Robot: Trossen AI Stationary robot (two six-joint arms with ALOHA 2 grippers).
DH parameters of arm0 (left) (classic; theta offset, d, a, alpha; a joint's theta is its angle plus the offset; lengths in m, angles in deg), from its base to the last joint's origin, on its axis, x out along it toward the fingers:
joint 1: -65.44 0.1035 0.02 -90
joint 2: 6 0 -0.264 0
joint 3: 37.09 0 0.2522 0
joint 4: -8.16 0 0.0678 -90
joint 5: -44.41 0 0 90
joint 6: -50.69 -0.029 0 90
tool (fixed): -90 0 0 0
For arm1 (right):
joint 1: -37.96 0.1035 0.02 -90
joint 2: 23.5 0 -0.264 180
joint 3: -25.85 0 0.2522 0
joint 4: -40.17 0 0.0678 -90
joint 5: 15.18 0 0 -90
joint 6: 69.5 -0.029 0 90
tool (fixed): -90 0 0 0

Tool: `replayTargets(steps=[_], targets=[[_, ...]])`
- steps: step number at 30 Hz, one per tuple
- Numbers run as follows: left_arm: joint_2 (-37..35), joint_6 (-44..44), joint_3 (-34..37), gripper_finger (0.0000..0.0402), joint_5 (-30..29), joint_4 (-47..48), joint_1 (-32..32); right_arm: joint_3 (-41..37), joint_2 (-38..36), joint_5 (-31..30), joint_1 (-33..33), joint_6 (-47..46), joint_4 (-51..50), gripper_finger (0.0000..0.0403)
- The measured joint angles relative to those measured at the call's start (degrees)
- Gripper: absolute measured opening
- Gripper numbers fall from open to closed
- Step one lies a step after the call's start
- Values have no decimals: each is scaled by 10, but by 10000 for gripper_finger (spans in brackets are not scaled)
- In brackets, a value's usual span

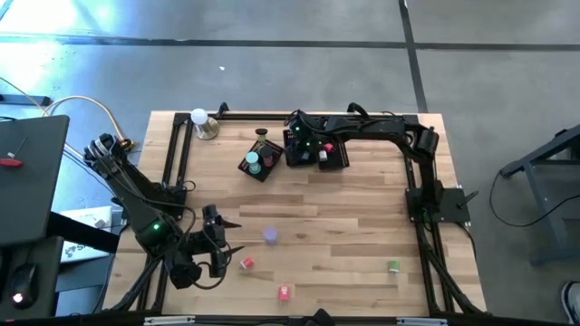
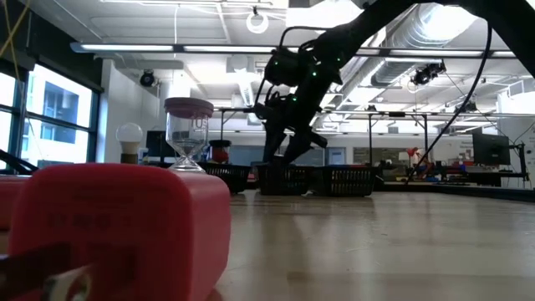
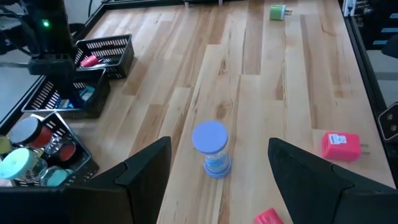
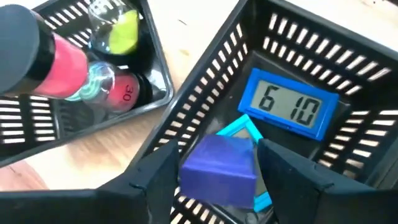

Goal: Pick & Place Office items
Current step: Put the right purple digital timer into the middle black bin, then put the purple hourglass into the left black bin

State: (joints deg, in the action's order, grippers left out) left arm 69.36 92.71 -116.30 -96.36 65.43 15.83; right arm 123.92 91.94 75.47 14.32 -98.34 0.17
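On table (image 3: pixel 261 93), upright purple hourglass (image 3: pixel 211 148)

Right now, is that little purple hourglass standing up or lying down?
Upright: the purple hourglass stands on its base, cap on top, before the left gripper.

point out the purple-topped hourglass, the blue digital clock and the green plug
purple-topped hourglass (image 3: pixel 209 137), left wrist view, on its round purple cap
blue digital clock (image 4: pixel 292 107), right wrist view, on its grey display
green plug (image 3: pixel 277 12), left wrist view, on its green body

Dark jointed arms; green indicator lights
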Motion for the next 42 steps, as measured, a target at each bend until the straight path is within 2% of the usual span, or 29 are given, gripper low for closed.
replayTargets(steps=[15, 22, 29, 42], targets=[[3, 9, 0, 260, 5, 0, 0, 0, 0, 1, 0, 21, 4, 209], [4, 17, 0, 260, 10, 0, 0, 0, 0, 68, -1, 36, 20, 232], [4, 18, 0, 260, 11, 0, 0, 0, 0, -6, -1, 4, 17, 239], [4, 20, 0, 260, 16, 0, 0, 0, 0, -4, -1, 9, 17, 240]])
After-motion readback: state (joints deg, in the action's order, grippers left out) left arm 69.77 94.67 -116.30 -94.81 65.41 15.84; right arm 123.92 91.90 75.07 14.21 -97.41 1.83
